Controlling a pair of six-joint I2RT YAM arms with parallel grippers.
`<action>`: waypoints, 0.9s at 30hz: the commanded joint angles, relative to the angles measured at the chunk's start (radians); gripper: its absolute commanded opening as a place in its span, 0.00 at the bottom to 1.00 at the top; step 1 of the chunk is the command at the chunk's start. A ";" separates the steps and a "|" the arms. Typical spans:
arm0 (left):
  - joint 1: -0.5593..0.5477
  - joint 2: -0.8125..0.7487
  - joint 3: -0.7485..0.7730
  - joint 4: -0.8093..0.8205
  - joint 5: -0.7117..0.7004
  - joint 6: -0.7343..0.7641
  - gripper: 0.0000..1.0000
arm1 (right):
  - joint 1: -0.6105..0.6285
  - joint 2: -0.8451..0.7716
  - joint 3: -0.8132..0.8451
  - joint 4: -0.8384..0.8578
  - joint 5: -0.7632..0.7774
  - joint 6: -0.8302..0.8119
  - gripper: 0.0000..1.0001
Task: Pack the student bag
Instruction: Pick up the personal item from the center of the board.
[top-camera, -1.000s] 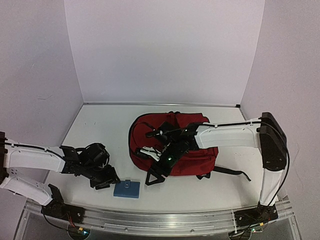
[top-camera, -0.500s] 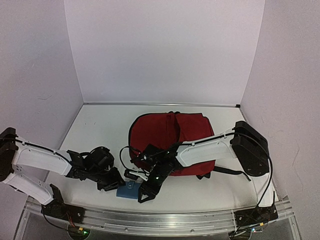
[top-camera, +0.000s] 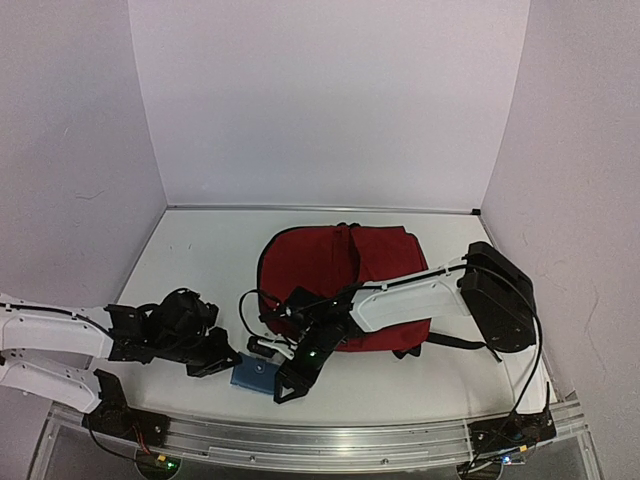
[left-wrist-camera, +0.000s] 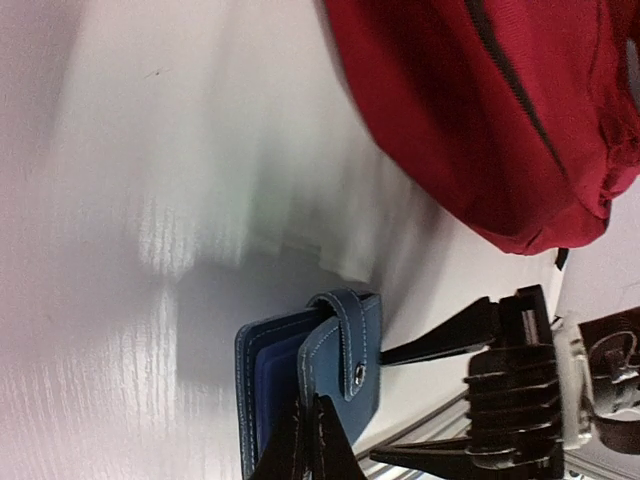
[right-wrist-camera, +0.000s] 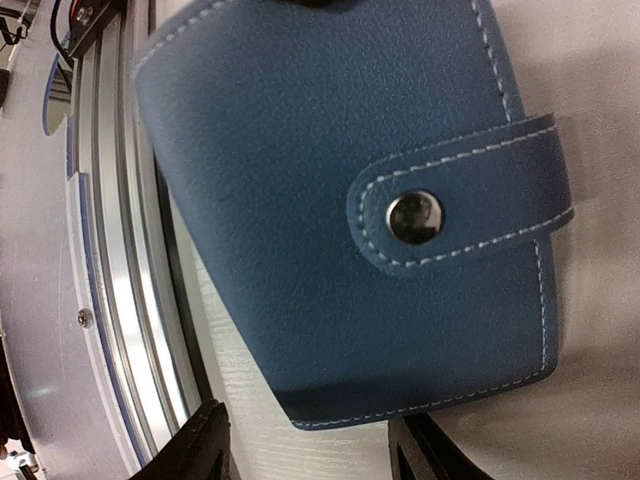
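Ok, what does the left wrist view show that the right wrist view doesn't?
Only the left wrist view shows the red backpack and the left hand, pinched shut on the edge of the blue wallet. Both wrist views show the metal rail beside the wallet. Both show the wallet with its snap strap, the white table, and the open right hand near it.

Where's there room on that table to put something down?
Bare table lies between the left wall and the red backpack, and in a strip behind it along the back wall. Crowded at the near edge, where the left fingers and right fingers meet at the blue wallet.
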 joint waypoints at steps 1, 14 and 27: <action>-0.011 -0.105 0.002 -0.042 -0.029 -0.003 0.00 | -0.023 -0.041 0.019 -0.002 0.057 0.007 0.59; -0.012 -0.199 0.237 -0.112 -0.033 0.236 0.00 | -0.241 -0.361 0.105 -0.155 -0.046 -0.049 0.97; -0.010 -0.120 0.588 0.024 -0.033 0.502 0.00 | -0.349 -0.475 0.135 -0.159 -0.235 0.032 0.98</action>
